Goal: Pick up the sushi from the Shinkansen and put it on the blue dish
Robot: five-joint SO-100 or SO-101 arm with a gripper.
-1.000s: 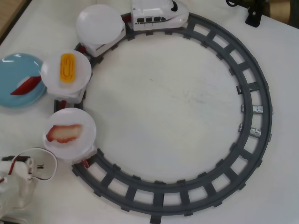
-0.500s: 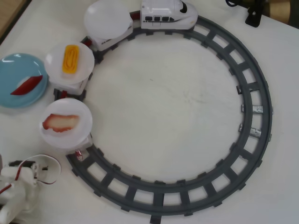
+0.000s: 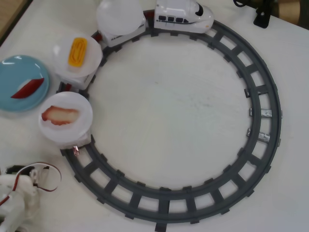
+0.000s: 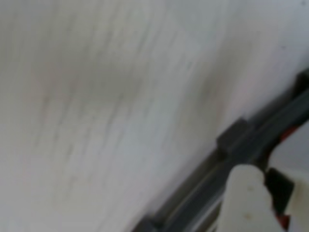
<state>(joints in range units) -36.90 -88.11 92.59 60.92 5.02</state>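
Arm (image 3: 14, 200): you have it parked bottom-left; whether its gripper is parted or together cannot be told.
Sushi (image 3: 26, 89): lies on the blue dish (image 3: 14, 70).
Handling: likely light, stiff, slippery; pinch across its middle.

A grey circular toy rail track (image 3: 260, 92) lies on my white table (image 3: 178, 106) in the overhead view. Over the track's upper-left arc sit a yellow egg piece (image 3: 77, 51) and, below it, a pink-and-white streaked piece (image 3: 60, 116). A black object (image 3: 263, 13) sits just outside the track's top-right curve. My wrist view shows a blurred stretch of track (image 4: 227, 169) crossing its lower right.
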